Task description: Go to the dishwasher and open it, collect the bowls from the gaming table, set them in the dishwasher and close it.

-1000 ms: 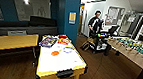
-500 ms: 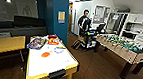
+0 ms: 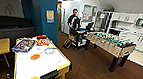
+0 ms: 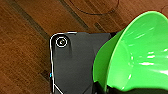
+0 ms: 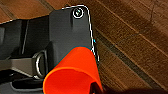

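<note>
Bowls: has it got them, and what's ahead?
Left wrist: green bowl over wood floor. Right wrist: orange bowl. Gaming table near left; foosball table and person ahead.

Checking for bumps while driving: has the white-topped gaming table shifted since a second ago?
No. The gaming table keeps its place beside the blue pillar; the whole head view slid left, so the camera turned, not the table.

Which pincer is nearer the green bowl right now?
Left. The green bowl sits right at the left pincer, carried above the wooden floor. The right pincer has an orange bowl at it instead.
</note>
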### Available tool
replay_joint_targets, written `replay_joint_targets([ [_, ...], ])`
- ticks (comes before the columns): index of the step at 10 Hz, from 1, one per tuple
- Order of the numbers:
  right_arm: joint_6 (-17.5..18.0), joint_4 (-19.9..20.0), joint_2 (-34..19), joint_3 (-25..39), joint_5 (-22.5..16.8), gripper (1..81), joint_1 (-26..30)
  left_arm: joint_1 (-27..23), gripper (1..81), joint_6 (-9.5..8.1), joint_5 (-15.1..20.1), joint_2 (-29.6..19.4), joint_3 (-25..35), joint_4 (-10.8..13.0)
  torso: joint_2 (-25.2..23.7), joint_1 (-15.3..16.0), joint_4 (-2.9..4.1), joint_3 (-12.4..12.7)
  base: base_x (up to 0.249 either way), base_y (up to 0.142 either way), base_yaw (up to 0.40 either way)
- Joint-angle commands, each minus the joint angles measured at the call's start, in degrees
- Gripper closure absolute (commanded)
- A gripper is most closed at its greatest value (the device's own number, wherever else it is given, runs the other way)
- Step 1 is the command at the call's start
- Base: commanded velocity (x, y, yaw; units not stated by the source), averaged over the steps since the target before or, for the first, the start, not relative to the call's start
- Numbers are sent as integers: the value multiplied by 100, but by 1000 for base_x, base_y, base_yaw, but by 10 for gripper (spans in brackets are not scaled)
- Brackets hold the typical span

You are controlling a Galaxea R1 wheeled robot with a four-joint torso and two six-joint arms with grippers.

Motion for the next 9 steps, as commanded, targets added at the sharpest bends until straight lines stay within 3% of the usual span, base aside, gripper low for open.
replay_joint_targets([
  [1, -4, -43, -125, -63, -266, 811, 191, -249, 811, 4, 187, -90, 59, 42, 0, 0, 0, 0, 0, 0, -302],
  [9, -4, -34, -125, -63, -266, 811, 182, -249, 811, 4, 187, -72, 51, 51, 0, 0, 0, 0, 0, 0, -302],
])
